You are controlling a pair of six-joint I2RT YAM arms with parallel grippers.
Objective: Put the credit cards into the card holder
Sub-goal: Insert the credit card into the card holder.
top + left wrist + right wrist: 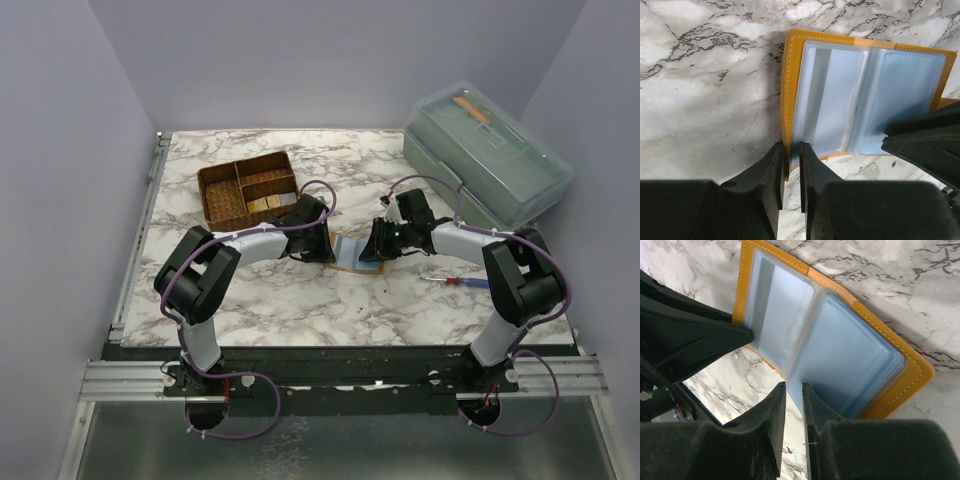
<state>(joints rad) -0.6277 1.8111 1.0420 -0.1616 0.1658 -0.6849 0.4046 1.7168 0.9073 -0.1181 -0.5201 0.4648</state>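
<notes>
The card holder (830, 95) lay open on the counter (290, 300), between the two arms, with its clear sleeves facing up. The left pincer (791, 150) was almost together, and the orange edge at the holder's near corner sat between its fingers, so it seemed clamped on that edge. The right pincer (794, 389) was also nearly together, on the lower edge of the clear sleeves of the other half. The sleeves in view looked empty, though I could not tell for the stacked ones. Some pale and yellowish flat pieces, probably the credit cards (265, 205), lay in one compartment of the woven basket (222, 215), well apart from the holder. I judged the task to be near its beginning: the holder was open and held, but no card was picked up or inserted.
</notes>
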